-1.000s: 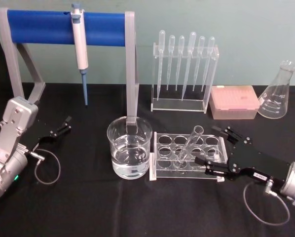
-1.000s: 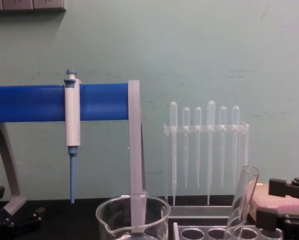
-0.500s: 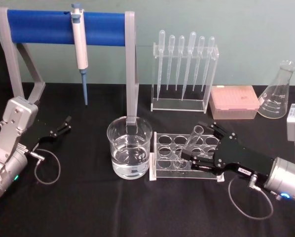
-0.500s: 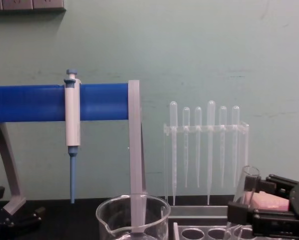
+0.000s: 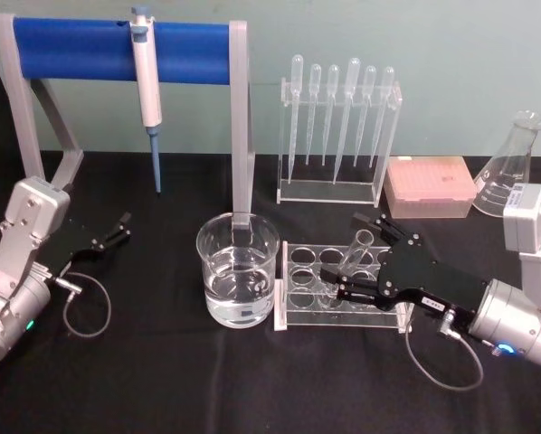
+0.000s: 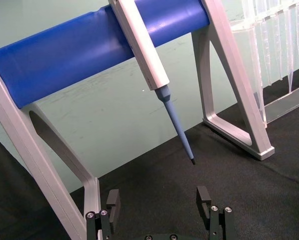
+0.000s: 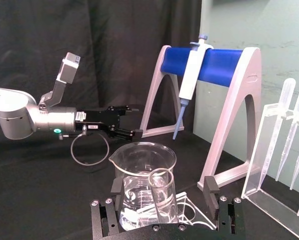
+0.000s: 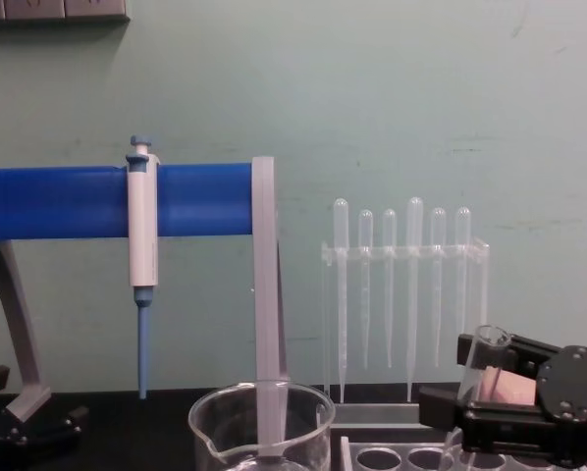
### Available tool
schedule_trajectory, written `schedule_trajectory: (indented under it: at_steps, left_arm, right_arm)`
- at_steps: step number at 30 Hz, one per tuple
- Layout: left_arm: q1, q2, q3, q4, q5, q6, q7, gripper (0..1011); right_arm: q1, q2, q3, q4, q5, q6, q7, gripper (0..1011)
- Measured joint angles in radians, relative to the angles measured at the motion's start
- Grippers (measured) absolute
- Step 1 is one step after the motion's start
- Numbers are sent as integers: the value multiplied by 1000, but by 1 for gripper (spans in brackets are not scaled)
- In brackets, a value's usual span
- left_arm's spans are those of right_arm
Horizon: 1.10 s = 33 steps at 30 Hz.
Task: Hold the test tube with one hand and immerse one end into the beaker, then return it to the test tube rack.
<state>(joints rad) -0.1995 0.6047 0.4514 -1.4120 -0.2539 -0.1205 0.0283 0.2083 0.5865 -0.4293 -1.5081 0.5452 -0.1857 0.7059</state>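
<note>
A: Gripping came next? The right tool (image 7: 164, 187), fingers apart, straddled the test tube (image 5: 357, 246), which leaned in the rack (image 5: 298, 271) at 3 o'clock from the beaker (image 5: 237, 271).

B: I judged so: close gently below the rim, then lift straight. The left tool (image 5: 117, 231) sat parked at 9 o'clock, fingers apart.

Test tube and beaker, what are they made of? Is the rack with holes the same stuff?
The test tube and the beaker look like clear, glossy glass: see-through with bright glints, and water shows through the beaker's wall. The rack looks like clear plastic, probably acrylic: flat sheets with pale edges. The right gripper, jaws open, flanks the tube.
</note>
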Motion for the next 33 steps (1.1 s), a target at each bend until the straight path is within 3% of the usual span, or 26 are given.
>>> schedule_trajectory:
  at_steps: [13, 21, 33]
  left_arm:
    - [0, 0, 0, 0, 0, 0, 0, 1000]
    - [0, 0, 0, 0, 0, 0, 0, 1000]
    - [0, 0, 0, 0, 0, 0, 0, 1000]
  right_arm:
    - [0, -4, 0, 4, -9, -7, -6, 981]
    - [0, -4, 0, 3, -8, -6, -5, 784]
    - [0, -3, 0, 3, -6, -5, -5, 400]
